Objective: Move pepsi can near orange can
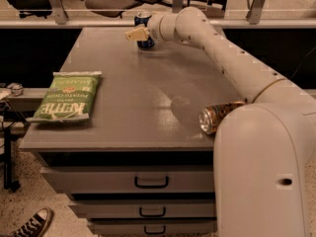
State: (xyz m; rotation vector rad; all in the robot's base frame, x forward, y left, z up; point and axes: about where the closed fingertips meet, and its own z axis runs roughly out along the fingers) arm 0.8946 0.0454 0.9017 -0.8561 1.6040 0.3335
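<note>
The pepsi can [142,18], dark blue with a silver top, stands upright at the far edge of the grey table [138,98]. My gripper [137,34] is right in front of it at mid-height and covers part of its body. The arm reaches in from the right. The orange can [213,117] lies on its side near the table's right front edge, silver end facing left. The arm's big near segment hides part of it. The two cans are far apart.
A green chip bag [66,96] lies flat on the table's left front part. Drawers [148,181] sit under the tabletop. Office chairs [106,1] stand behind a rail beyond the table. A sneaker [27,223] is on the floor at lower left.
</note>
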